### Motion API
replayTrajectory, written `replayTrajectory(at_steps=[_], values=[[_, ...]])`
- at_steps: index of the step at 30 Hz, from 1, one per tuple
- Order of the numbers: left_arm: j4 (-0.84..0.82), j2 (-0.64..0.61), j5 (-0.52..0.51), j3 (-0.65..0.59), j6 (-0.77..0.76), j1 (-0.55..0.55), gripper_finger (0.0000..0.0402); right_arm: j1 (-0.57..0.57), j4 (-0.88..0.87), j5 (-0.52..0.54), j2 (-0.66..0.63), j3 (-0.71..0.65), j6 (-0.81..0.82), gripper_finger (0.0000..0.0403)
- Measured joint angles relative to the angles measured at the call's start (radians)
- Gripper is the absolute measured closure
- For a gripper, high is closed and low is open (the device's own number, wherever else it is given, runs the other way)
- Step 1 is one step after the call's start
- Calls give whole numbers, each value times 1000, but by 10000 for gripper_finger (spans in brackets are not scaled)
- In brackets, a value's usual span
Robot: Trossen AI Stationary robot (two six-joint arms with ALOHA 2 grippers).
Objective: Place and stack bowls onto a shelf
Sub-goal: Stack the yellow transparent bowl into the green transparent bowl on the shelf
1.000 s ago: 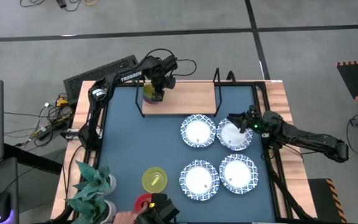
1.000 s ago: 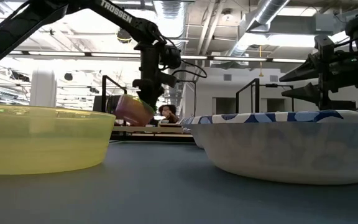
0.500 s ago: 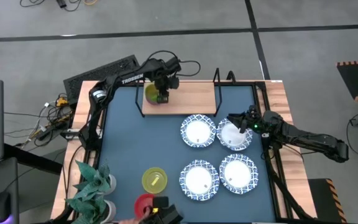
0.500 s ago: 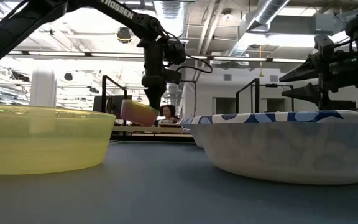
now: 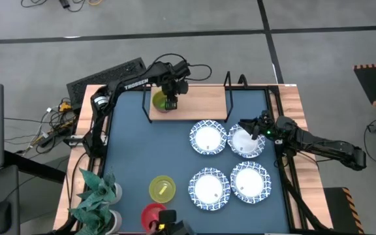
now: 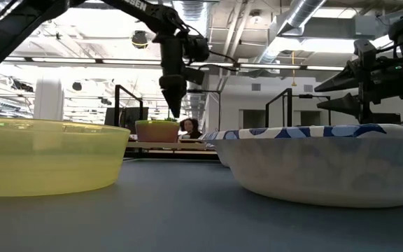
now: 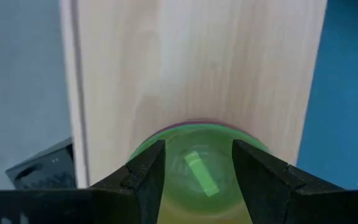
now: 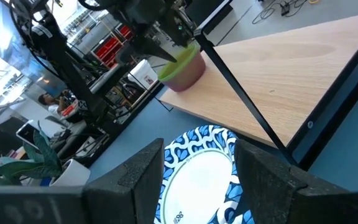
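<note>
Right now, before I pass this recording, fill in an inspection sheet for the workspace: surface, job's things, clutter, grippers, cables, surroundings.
Surface: dark blue tabletop inside a light wooden border.
Job's things: shelf at the far edge; green bowl nested in a purple bowl at the shelf's left end; four white bowls with blue rims in a block on the right; yellow bowl and red bowl near the front edge.
Clutter: potted plant at the front left corner.
Grippers: left gripper open over the green bowl's rim; right gripper open above the far right white bowl.
Cables: loose bundle off the table's left side.
Surroundings: large black slab behind the table; a person far behind the shelf.
</note>
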Motion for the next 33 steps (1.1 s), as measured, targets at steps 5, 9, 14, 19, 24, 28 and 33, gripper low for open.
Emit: replayTrajectory(at_steps=[5,9,14,19,24,28,33], values=[[-58,-85,36,0,-49,-17,230,1,0,0,5,0,3,183],[-160,-192,130,0,-144,-67,230,1,-1,-6,8,0,3,183],[-227,-310,201,0,-312,-170,230,1,-3,-10,22,0,3,183],[-220,-385,201,0,-487,-310,230,1,-4,-17,34,0,3,183],[-179,-407,167,0,-641,-449,230,1,-4,-19,34,0,3,183],[-171,-407,156,0,-737,-540,230,1,-4,-20,33,0,3,183],[-134,-407,109,0,-835,-620,230,1,-4,-21,34,0,3,183]])
